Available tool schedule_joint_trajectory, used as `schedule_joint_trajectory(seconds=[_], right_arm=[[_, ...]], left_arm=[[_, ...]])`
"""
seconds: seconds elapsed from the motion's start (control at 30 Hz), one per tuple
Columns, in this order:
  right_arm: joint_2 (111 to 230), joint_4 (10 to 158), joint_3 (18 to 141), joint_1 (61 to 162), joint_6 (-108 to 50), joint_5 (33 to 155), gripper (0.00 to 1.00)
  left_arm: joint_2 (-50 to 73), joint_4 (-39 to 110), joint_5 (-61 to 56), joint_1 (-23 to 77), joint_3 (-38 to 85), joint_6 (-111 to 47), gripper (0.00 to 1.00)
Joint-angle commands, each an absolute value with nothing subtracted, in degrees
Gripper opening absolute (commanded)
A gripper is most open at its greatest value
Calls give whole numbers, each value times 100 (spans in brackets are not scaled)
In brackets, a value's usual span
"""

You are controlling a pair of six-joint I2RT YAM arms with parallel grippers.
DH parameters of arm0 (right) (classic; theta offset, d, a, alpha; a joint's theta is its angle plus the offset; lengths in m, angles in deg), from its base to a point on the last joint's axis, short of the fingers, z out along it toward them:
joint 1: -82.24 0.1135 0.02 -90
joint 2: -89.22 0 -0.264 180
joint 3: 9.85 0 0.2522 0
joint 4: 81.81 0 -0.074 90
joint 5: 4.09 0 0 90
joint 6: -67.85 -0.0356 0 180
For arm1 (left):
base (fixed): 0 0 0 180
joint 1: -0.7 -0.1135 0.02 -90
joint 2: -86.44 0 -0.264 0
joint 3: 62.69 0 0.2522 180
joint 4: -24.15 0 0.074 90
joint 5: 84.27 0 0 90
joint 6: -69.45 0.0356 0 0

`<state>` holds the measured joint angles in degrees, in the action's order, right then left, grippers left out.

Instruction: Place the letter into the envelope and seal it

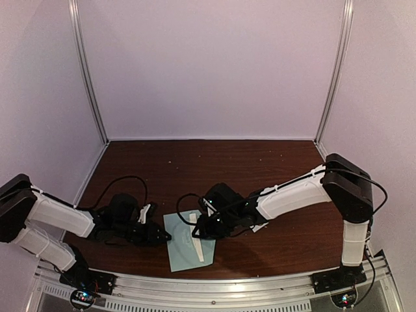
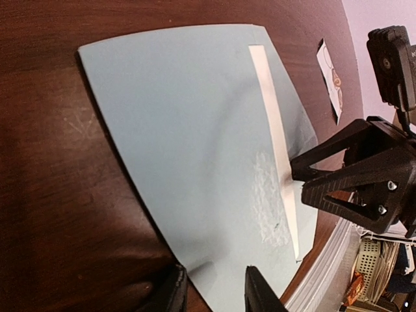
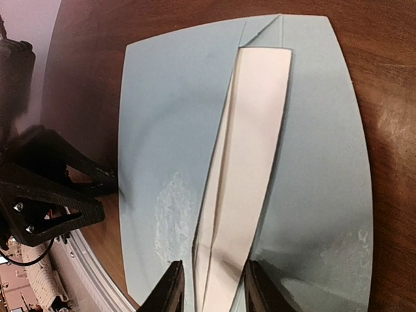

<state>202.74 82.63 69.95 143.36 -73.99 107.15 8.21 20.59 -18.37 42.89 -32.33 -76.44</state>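
Seeing the envelope (image 1: 182, 252) flat on the table (image 1: 260, 169) near the front edge, between both arms. Got its white inside showing lengthwise along the opening. Looks like the right gripper (image 3: 213, 287) closing on one end of that opening. Can see the left gripper (image 2: 214, 290) part-open, fingers straddling the envelope's edge.

Picture edges cut off all but the tips of my left end effector (image 2: 214, 281) and right end effector (image 3: 214, 278); grip unclear.
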Motion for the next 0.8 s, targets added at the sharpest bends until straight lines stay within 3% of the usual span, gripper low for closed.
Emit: schedule_joint_trajectory(seconds=[0.0, 0.77], right_arm=[[20440, 8395, 6921, 14324, -7488, 10785, 32], [20805, 8590, 7197, 14389, -7493, 10995, 29]], left_arm=[[696, 1776, -1916, 4257, -3276, -7658, 32], [451, 1586, -1995, 4257, -3320, -7677, 31]])
